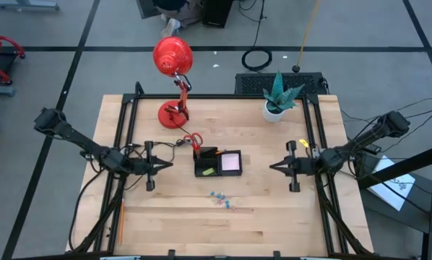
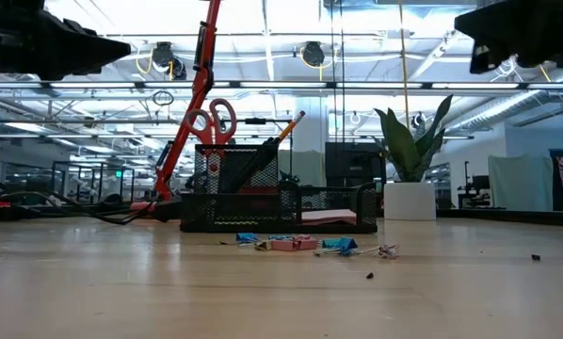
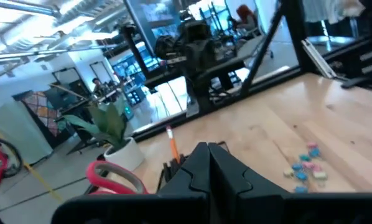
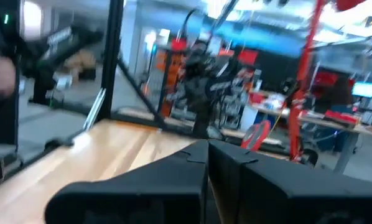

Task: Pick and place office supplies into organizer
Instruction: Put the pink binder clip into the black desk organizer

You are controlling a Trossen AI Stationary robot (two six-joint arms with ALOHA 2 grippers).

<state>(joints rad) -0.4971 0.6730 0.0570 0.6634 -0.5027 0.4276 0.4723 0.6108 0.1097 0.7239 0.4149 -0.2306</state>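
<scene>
The black organizer [image 1: 217, 163] stands mid-table, and its mesh wall [image 2: 263, 202] faces the low view. In it stand the red-handled scissors [image 2: 213, 121] and an orange pencil [image 2: 291, 123]. A pale pink sticky-note pad [image 1: 231, 162] and a yellow-green piece [image 1: 207, 171] also lie in it. Small blue and pink clips [image 1: 222, 198] lie loose on the table in front of it. My left gripper [image 1: 170, 165] hovers left of the organizer, shut and holding nothing [image 3: 208, 151]. My right gripper [image 1: 273, 166] hovers to its right, also shut and holding nothing [image 4: 206, 147]. Both point level toward the organizer.
A red desk lamp [image 1: 174, 61] stands at the far left of the table. A plant in a white pot [image 1: 277, 108] stands at the far right. A thin orange stick [image 1: 120, 220] lies along the left frame rail. Bare wood lies near the front edge.
</scene>
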